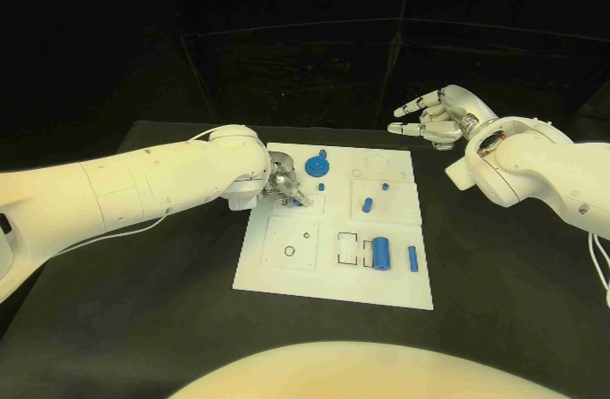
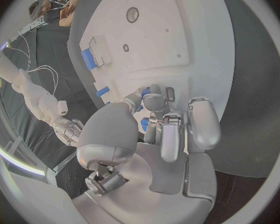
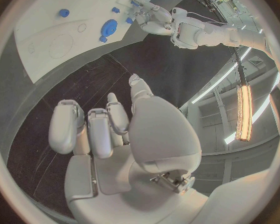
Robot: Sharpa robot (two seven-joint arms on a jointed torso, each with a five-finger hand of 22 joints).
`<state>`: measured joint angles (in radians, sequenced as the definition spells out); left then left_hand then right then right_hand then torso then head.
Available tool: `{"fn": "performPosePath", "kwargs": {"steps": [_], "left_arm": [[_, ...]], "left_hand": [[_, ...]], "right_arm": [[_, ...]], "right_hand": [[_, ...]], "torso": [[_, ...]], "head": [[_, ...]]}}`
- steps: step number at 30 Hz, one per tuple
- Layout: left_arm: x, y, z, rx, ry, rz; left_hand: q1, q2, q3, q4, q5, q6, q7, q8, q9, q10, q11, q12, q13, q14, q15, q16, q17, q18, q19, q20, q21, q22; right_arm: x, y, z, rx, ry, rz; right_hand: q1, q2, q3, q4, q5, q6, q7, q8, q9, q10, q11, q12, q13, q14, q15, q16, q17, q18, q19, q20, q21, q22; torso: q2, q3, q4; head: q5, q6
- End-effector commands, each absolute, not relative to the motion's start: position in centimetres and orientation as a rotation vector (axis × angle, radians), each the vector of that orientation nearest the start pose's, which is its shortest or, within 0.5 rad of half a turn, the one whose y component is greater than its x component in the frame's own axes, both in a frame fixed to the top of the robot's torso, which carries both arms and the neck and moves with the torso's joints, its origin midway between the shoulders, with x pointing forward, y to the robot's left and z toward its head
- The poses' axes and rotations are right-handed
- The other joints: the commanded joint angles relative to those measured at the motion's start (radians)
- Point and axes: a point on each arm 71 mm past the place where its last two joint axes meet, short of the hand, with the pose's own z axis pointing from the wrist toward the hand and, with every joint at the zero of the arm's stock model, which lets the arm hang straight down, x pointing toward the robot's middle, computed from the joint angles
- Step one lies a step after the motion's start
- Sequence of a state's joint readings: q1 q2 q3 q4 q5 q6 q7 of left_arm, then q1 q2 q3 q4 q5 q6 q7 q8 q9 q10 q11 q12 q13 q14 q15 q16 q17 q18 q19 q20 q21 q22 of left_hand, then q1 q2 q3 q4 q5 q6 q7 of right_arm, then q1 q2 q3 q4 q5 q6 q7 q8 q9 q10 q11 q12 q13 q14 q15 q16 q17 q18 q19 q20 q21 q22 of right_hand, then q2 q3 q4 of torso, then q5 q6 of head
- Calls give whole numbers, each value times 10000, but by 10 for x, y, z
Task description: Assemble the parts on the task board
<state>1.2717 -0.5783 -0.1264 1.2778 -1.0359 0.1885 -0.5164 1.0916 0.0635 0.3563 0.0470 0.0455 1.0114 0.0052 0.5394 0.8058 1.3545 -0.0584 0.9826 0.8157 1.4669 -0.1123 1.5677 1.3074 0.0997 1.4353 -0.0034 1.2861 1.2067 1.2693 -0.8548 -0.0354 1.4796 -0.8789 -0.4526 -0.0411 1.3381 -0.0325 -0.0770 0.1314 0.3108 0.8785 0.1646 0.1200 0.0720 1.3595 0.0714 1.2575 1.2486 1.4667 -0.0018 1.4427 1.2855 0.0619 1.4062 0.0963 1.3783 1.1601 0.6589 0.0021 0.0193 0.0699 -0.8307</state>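
Note:
The white task board (image 1: 333,280) lies mid-table. My left hand (image 1: 282,186) is over its left side, fingertips down, pinching a small blue part (image 1: 299,203); the left wrist view shows that part (image 2: 144,124) between the fingers of the left hand (image 2: 168,134). A blue gear (image 1: 316,164) stands just behind the hand, with a small blue peg (image 1: 322,188) beside it. Two more pegs (image 1: 368,205) lie mid-board. A blue cylinder (image 1: 380,252) and a blue pin (image 1: 413,258) lie toward the front right. My right hand (image 1: 439,117) hovers off the board's far right corner, fingers apart and holding nothing.
Black table (image 1: 140,328) surrounds the board. The front left of the board has a square plate with small holes (image 1: 291,242). A round recess (image 1: 377,164) sits at the board's back right.

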Motion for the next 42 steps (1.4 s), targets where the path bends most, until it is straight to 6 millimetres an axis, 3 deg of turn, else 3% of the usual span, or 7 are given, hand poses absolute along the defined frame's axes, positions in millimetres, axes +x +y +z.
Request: {"fn": "performPosePath", "kwargs": {"steps": [1, 16, 24, 42], "left_arm": [[514, 154, -238, -718, 24380, -3451], [515, 150, -238, -513, 24664, -3418], [516, 151, -239, -553, 24678, -3413], [517, 152, -239, -582, 24699, -3418]], "left_hand": [[-170, -27, 1132, -1052, 24, 63, 2, 60, -8, 50, -26, 9, -8, 1039, 9, 31, 2634, -187, 41, 24, 10, -8], [-514, -26, 1232, -906, 27, 109, -4, 71, 2, 90, -28, 85, 74, 1039, 14, 31, 2634, -192, 46, 31, 20, 29], [-1261, -17, 1312, -472, 31, 172, -8, 54, -11, 114, -26, 132, 110, 1039, 20, 31, 2634, -197, 58, 41, 37, 82], [-2148, -400, 1249, -80, 28, 247, -26, 60, 1, 127, -38, 176, 139, 1039, 6, 31, 2634, -201, 71, 32, 47, 139]], "right_arm": [[511, -229, -149, 4355, 15855, 8689], [511, -229, -149, 4346, 15868, 8697], [511, -229, -149, 4340, 15868, 8704], [512, -228, -149, 4334, 15869, 8710]], "right_hand": [[-33, 42, -58, -28, 28, 45, -54, 64, -13, -15, -25, -18, -15, 469, -98, -39, 4, 188, -7, -40, -35, -12], [-33, 42, -58, -28, 28, 45, -54, 64, -13, -15, -25, -18, -15, 469, -98, -39, 4, 188, -7, -40, -35, -12], [-33, 42, -58, -28, 28, 45, -54, 64, -13, -15, -25, -18, -15, 469, -98, -39, 4, 188, -7, -40, -35, -12], [-39, 52, -80, -20, 37, 43, -57, 73, -14, -4, -28, -3, -9, 470, -101, -48, -4, 187, 1, -44, -41, -13]], "torso": [[5, 3, -11], [-3, -3, 10], [-4, -4, 8], [-2, -5, 5]], "head": [[6, -8], [-25, -39], [-25, -24], [-38, -16]]}}
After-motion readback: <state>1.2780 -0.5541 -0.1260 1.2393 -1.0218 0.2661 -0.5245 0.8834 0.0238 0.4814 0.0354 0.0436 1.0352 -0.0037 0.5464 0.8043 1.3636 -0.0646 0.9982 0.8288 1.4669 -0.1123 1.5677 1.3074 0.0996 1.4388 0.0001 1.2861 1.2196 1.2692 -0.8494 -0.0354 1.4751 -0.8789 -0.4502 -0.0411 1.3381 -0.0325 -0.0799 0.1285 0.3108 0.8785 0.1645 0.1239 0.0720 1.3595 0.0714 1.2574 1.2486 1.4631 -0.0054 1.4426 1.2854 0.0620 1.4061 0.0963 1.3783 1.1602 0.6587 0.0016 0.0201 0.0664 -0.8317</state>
